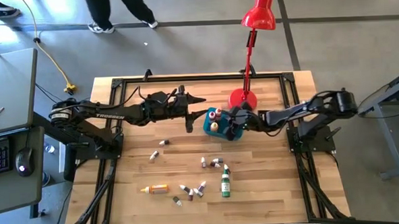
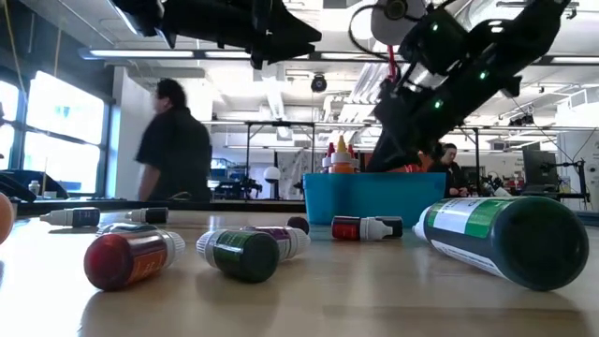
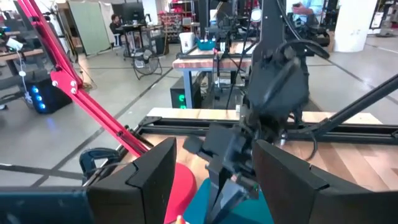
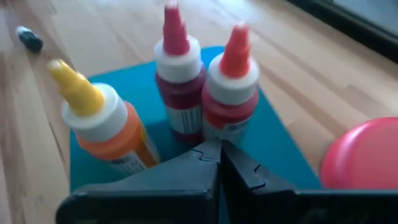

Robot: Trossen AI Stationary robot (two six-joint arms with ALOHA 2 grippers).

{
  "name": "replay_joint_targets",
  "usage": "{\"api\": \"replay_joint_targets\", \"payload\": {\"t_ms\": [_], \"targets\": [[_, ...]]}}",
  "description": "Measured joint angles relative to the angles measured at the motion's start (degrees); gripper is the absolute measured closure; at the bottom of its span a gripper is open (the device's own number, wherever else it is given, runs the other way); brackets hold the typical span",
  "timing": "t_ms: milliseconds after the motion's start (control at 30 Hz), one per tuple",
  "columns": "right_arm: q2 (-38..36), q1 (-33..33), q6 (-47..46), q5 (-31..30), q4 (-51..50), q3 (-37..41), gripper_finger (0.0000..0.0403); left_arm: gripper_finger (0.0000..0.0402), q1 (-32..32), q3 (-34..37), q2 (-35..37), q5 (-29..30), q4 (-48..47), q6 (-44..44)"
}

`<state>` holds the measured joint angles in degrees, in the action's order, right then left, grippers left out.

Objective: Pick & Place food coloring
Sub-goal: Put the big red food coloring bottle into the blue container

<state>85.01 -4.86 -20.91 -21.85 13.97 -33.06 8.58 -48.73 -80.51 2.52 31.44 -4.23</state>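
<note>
- three plastic dropper bottles stand upright in the teal rectangular plastic tub [image 4: 273, 130]: an orange bottle with a yellow pointed cap [image 4: 102, 127], a dark red bottle with a magenta pointed cap [image 4: 177, 87] and a red bottle with a red pointed cap [image 4: 233, 93]. long axes vertical, tips up.
- the rest lie flat on the wooden table [image 1: 122, 203], well apart from the tub: a large green bottle [image 1: 225, 181] with its long axis running along the table's depth, an orange one [image 1: 155, 189] lying crosswise, small ones scattered at mixed headings.
- right gripper [image 4: 219, 155] sits over the tub just beside the red bottles, fingers pressed together with nothing between them.
- left gripper [image 3: 214, 177] hovers near the tub's other side, fingers apart, empty.
- risk: the shut right fingers, this close, could knock the standing bottles over on withdrawal.
- risk: both arms crowd the tub; either could collide or shove it toward the red desk lamp's round base [image 1: 242, 98].
- risk: round bottles lying flat may roll away under a skewed grasp.
</note>
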Motion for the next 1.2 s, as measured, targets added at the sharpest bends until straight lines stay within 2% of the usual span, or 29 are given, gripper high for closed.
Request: {"api": "replay_joint_targets", "payload": {"t_ms": [200, 567, 767, 967, 1133, 1200], "targets": [[5.1, -1.8, 0.3, 0.8, 2.4, -1.9, 0.0402, 0.0192, 0.0, 0.0, 0.0, 0.1, 0.1, 0.0], [14.4, -5.3, 2.9, 6.0, -0.3, -10.4, 0.0403, 0.0192, 0.0, 0.0, 0.0, 0.2, -0.5, 0.0], [14.3, -5.3, 3.1, 4.0, -5.5, -12.5, 0.0403, 0.0192, 0.0, 0.0, 0.0, 0.4, -2.1, -0.1], [12.2, -4.7, 4.8, 6.1, -8.8, -15.2, 0.0403, 0.0192, 0.0, 0.0, 0.0, 2.8, -3.6, -0.1], [8.0, -2.6, 4.5, 4.7, -21.4, -18.2, 0.0403, 0.0192, 0.0, 0.0, 0.0, 2.3, -3.8, 0.0], [6.4, -1.7, 3.5, 6.1, -25.3, -18.8, 0.0403, 0.0192, 0.0, 0.0, 0.0, 2.2, -3.8, 0.0]]}}
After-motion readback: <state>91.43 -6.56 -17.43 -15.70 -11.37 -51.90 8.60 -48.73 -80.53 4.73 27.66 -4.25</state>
